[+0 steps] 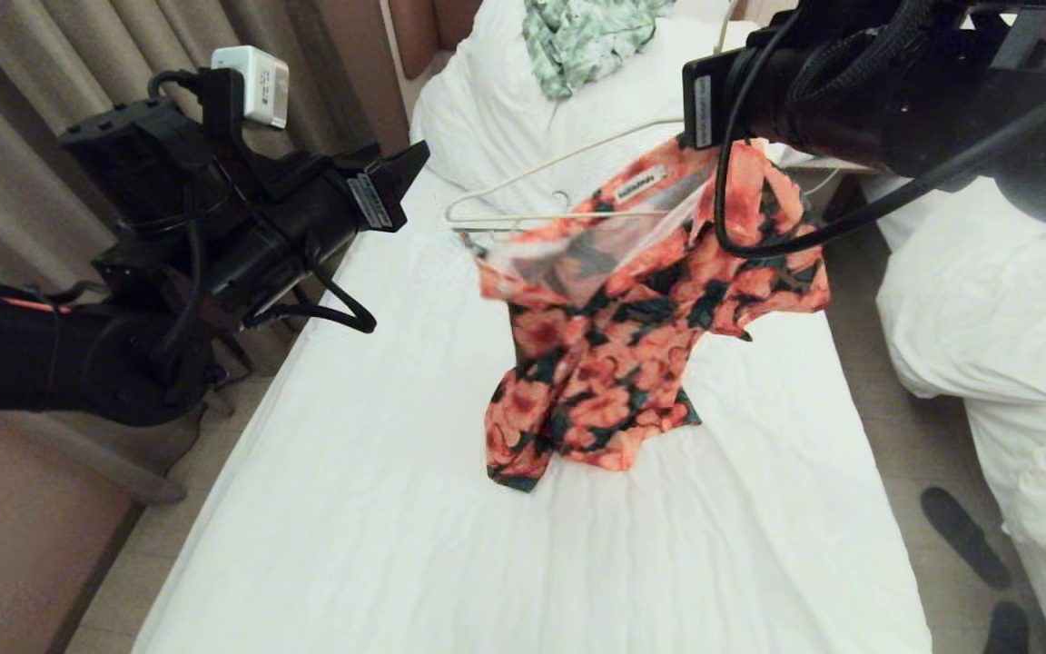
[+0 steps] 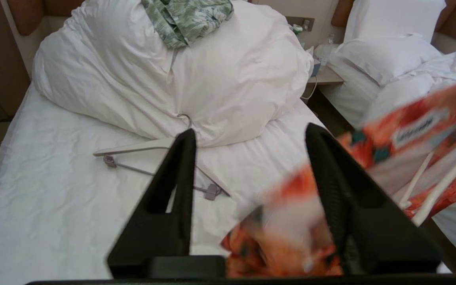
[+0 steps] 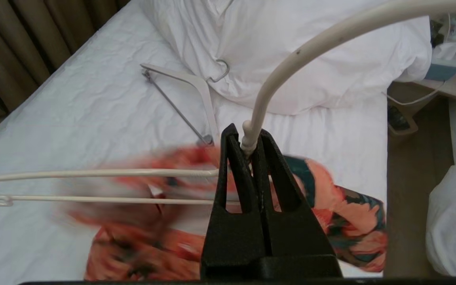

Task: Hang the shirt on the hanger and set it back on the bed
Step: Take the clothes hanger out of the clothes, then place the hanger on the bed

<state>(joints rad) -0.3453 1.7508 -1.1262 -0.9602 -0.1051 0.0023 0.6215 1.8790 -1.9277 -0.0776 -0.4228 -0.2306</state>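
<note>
My right gripper (image 3: pixel 250 148) is clamped on the hanger (image 3: pixel 93 173) at the hook's base. The shirt (image 1: pixel 632 300) hangs from it, its hem on the bed (image 1: pixel 378 509). My left gripper (image 2: pixel 247 138) stands apart, empty. Only the wrist views show the grey hanger (image 2: pixel 141 147) clearly. The collar label (image 1: pixel 640 185) is unreadable.

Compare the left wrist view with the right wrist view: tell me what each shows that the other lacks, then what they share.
Only the left wrist view shows the left gripper, its jaws apart with nothing between them, and the pale green leafy garment on the pillows.

Only the right wrist view shows the right gripper shut on the hanger at the base of its hook, and the curtains.

Both show the shirt hanging over the bed, and the thicker grey-white hanger lying by the pillows.
</note>
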